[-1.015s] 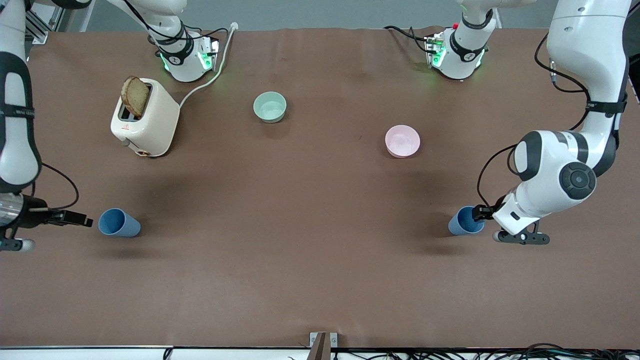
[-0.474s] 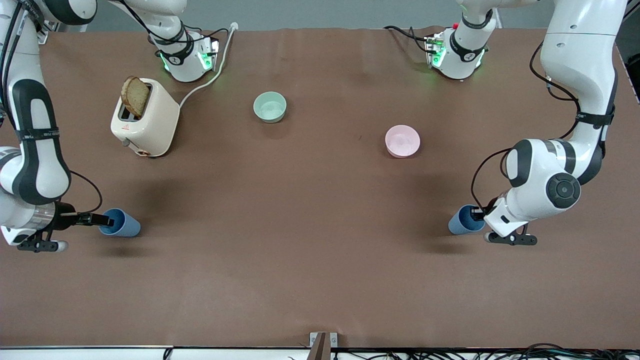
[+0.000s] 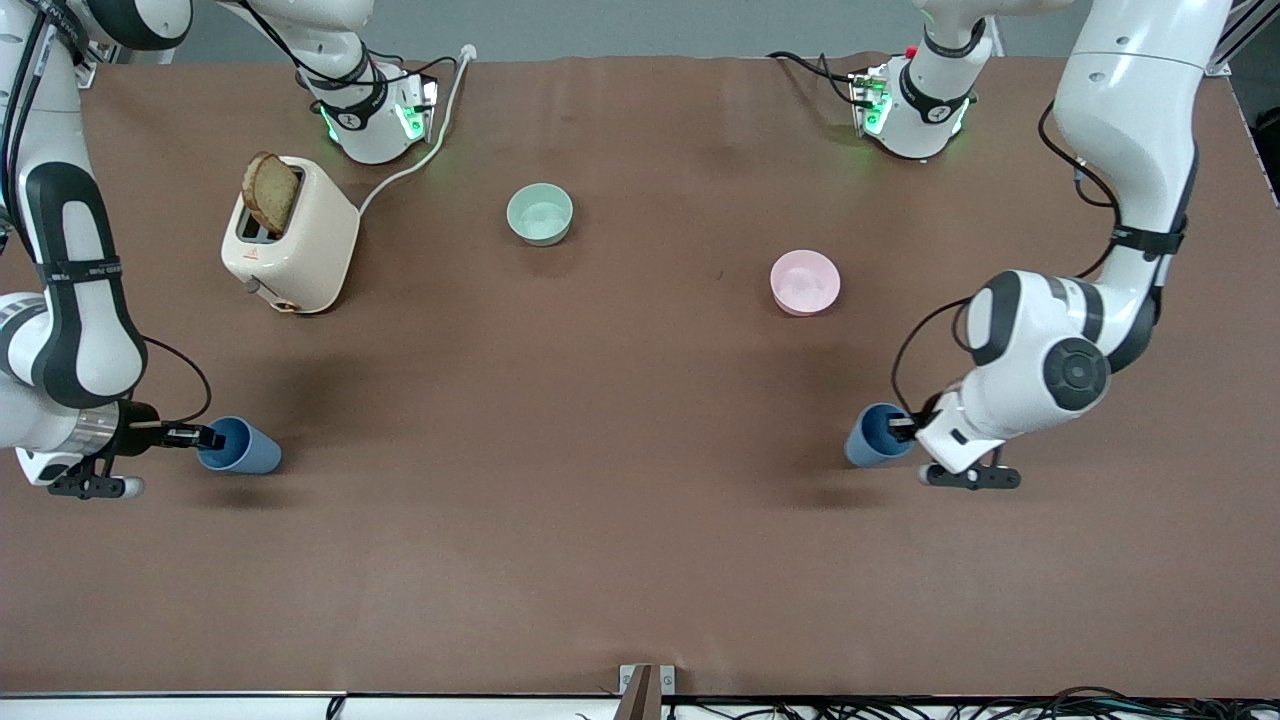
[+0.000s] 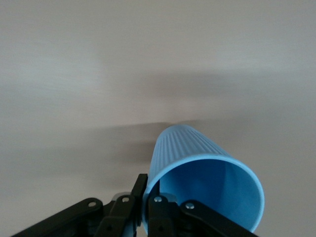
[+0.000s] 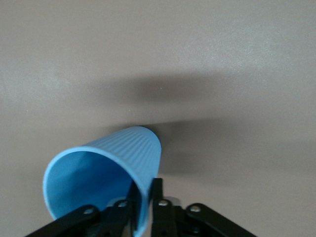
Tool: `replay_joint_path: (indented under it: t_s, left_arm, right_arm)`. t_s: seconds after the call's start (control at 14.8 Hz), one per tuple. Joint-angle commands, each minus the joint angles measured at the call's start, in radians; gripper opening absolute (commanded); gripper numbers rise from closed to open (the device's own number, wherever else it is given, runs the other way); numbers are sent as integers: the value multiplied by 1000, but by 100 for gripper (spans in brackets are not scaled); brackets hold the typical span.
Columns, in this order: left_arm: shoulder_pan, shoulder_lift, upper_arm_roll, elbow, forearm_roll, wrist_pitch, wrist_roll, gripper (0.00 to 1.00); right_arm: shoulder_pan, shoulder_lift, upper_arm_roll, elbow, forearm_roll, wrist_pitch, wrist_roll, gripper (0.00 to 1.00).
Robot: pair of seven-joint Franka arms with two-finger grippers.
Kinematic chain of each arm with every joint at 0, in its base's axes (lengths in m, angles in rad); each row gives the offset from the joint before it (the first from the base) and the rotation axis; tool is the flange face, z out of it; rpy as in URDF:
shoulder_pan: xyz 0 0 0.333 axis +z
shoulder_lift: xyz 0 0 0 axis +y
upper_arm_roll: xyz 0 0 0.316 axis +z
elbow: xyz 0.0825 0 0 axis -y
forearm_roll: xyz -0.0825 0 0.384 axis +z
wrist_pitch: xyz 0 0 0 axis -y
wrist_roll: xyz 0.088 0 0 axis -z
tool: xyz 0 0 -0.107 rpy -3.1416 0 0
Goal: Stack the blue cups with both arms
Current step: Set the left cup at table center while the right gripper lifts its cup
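Closing on rim of blue cup (image 3: 240,447) w/ right gripper (image 3: 205,437), near table (image 3: 640,560) edge at right arm's end; fingers closing around wall, one inside, one outside (image 5: 143,202). Toaster (image 3: 292,236), green bowl (image 3: 540,214), pink bowl (image 3: 805,282) sitting nearer robots' edge, untouched. Left gripper (image 3: 905,426) clamping rim of second blue cup (image 3: 876,436) toward left arm's end, fingers closing on wall (image 4: 148,207). Risks, my guess: thin rim pinch letting cup swing or slip; tilted cups jamming instead of nesting; arms colliding mid-table.
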Motion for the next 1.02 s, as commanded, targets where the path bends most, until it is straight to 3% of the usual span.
replay_joint_path:
  t_s: [0.0, 0.2, 0.54, 0.88, 0.95]
  left_arm:
    - [-28, -1, -105, 32, 0, -5, -200, 0]
    - [-163, 11, -110, 61, -1, 4, -418, 0]
    - [-348, 51, -104, 76, 25, 35, -686, 0]
    - [-441, 111, -103, 76, 74, 99, -897, 1]
    - [-441, 112, -103, 76, 74, 99, -901, 7]
  right_arm:
    - [-5, -11, 11, -13, 26, 2, -17, 5]
    - [12, -46, 13, -4, 26, -38, -6, 4]
    - [110, -183, 8, 2, 2, -134, 143, 4]
    - [240, -310, 10, 15, -121, -202, 349, 4]
    - [269, -339, 10, 16, -157, -225, 400, 4]
